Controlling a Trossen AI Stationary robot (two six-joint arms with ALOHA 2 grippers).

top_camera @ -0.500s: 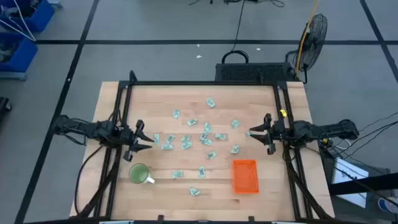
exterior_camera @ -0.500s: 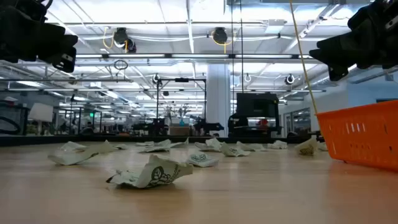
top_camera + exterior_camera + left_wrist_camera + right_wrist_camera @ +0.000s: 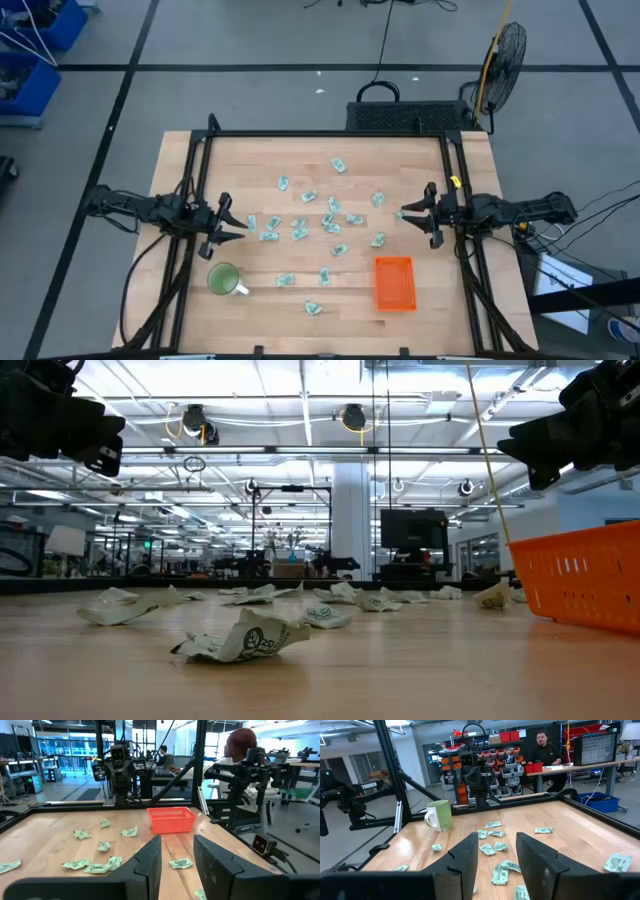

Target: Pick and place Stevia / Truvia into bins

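Several small crumpled pale green and white sachets point(image 3: 300, 228) lie scattered flat over the middle of the wooden table, also seen in the low view point(image 3: 245, 640). The orange tray point(image 3: 394, 283) stands on the table toward the near right, and shows in the left wrist view point(image 3: 171, 819). My left gripper point(image 3: 243, 227) hovers open above the table's left side, pointing right at the nearest sachets. My right gripper point(image 3: 402, 214) hovers open at the right side, pointing left. Neither touches anything.
A round green mug point(image 3: 223, 279) stands near the left front, also in the right wrist view point(image 3: 439, 815). A black frame point(image 3: 330, 133) borders the table. People sit at desks in the room beyond. A few sachets lie toward the near edge between mug and tray.
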